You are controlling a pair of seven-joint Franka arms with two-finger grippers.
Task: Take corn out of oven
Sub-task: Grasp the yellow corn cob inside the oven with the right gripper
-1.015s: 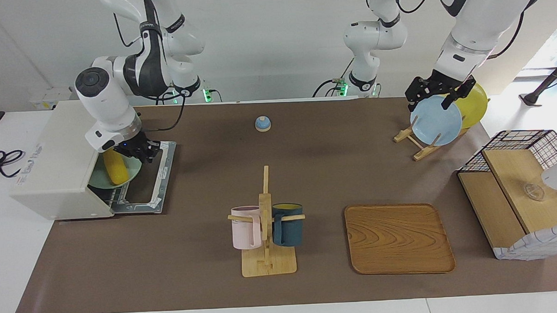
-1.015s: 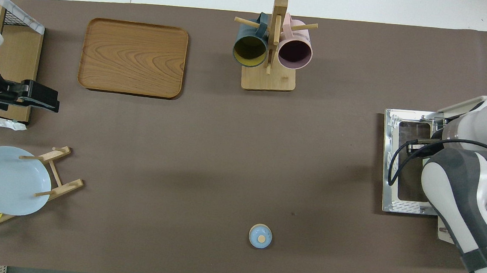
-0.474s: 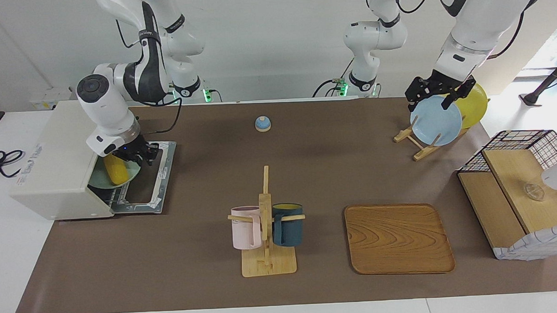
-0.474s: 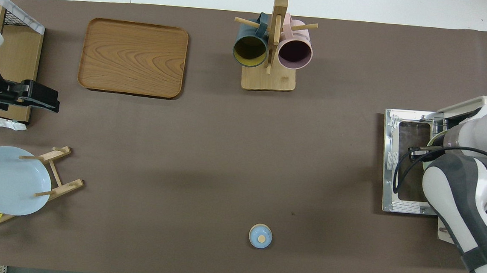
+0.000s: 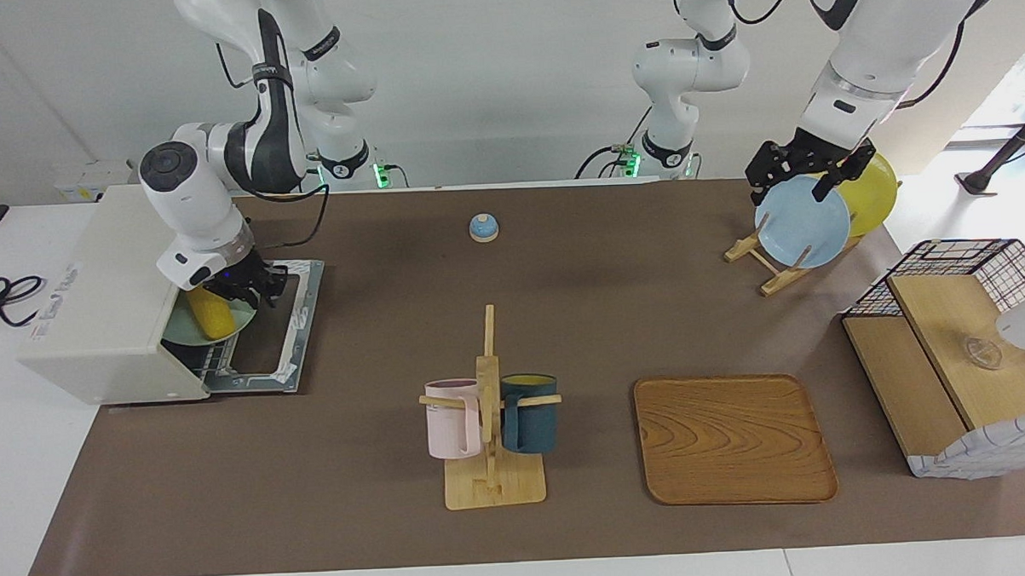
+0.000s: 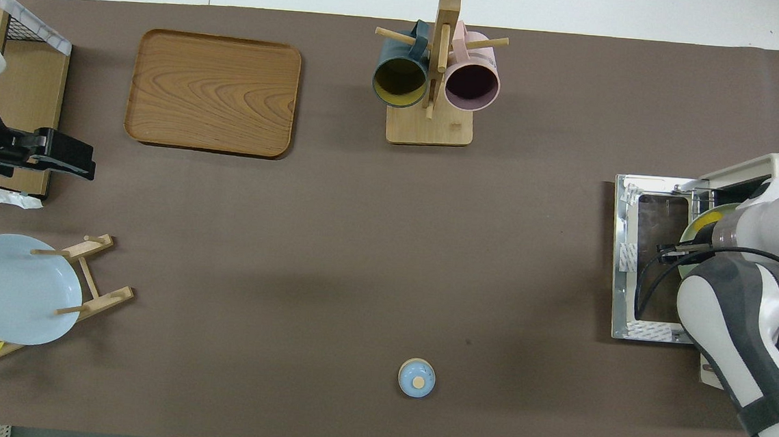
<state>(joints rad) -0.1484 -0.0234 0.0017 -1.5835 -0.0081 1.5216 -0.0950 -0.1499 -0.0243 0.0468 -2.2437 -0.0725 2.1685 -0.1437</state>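
Brown-matted table (image 5: 377, 327) held my oven (image 5: 109, 319), door down: corn (image 5: 207, 312) on green plate (image 5: 239, 318) inside, right gripper (image 5: 241, 289) part open beside corn; left gripper (image 5: 803, 180) spread wide.

Partial white lettering "WAN" on the dark band of the right arm (image 6: 777, 410); print on the oven (image 5: 57, 295) illegible.
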